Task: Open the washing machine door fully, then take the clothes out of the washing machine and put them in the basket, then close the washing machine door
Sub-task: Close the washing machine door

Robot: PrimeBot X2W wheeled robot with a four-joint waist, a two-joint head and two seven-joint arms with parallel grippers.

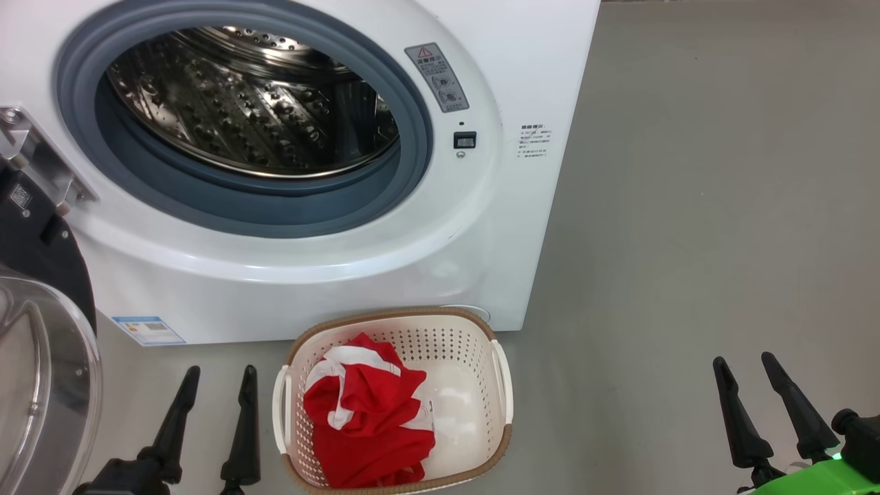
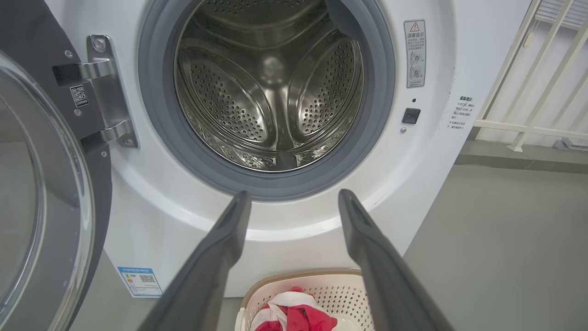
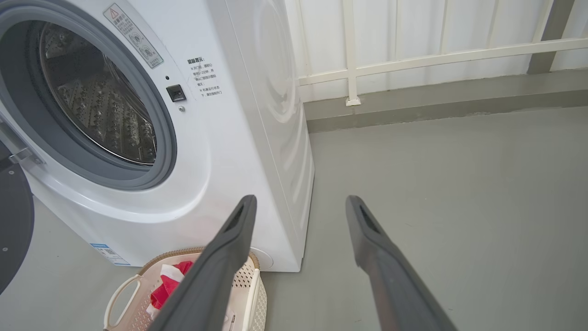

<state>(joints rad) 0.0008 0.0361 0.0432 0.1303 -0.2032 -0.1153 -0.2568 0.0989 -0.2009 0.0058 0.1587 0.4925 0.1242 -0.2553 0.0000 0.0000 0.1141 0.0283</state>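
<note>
Clothes (image 1: 364, 412), red with white trim, lie in the basket (image 1: 392, 316) on the floor (image 1: 687, 206) just before the washing machine (image 1: 515, 206), whose door (image 1: 48, 385) stands swung out leftward. Your left gripper (image 1: 221, 371) and right gripper (image 1: 744, 359) both stand spread wide, holding nothing.

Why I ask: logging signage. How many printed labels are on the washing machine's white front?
3: a grey warning label right of the drum, a text label nearer the right edge, a blue label lower left. The open washing machine door may hide more.
</note>
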